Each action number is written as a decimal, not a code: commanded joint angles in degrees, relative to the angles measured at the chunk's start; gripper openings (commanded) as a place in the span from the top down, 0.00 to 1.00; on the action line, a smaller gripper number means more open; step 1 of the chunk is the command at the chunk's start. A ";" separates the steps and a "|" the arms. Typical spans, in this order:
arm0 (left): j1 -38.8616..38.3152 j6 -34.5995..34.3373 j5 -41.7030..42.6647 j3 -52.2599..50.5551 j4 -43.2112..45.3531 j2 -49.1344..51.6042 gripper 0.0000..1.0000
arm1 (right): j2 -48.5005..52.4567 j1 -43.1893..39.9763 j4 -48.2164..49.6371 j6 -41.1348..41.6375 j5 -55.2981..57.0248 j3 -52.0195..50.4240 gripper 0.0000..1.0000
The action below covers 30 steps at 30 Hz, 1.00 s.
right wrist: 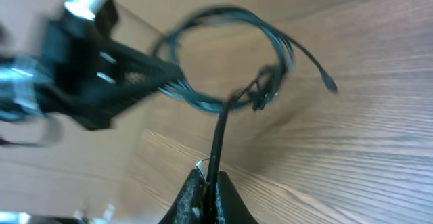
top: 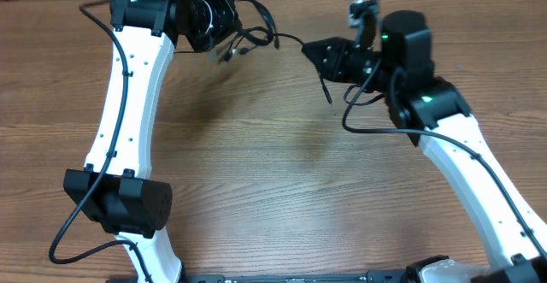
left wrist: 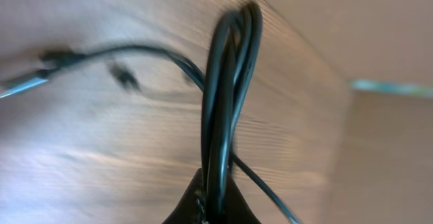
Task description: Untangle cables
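The cables (top: 254, 25) are thin black cords held above the far part of the table between both grippers. My left gripper (top: 224, 20) is shut on the looped bundle, which runs up from its jaws (left wrist: 214, 207) in the left wrist view (left wrist: 226, 95). Silvery plug ends (top: 229, 54) hang under it. My right gripper (top: 313, 49) is shut on a single strand (right wrist: 218, 132) at its jaws (right wrist: 208, 187). This strand leads to the coil (right wrist: 233, 55) at the left gripper (right wrist: 88, 75). A loose plug end (top: 328, 92) dangles below the right gripper.
The wooden table (top: 282, 180) lies under both arms. A tan wall (left wrist: 352, 28) runs along its far edge. The right arm's own thick black wire (top: 359, 120) loops beside its wrist. The left arm's base (top: 120, 202) stands at the front left.
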 commanded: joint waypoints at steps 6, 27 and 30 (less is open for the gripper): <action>-1.46 36.57 11.67 1.22 -0.02 -1.66 0.96 | -2.29 -1.05 9.05 12.70 -3.58 0.52 0.96; -2.73 36.02 45.33 1.22 -1.01 -1.66 0.96 | 7.98 2.36 9.94 13.77 2.40 0.46 0.96; -2.73 35.26 48.81 1.20 -1.36 -1.66 0.96 | 8.35 2.36 13.18 15.54 3.45 0.46 0.96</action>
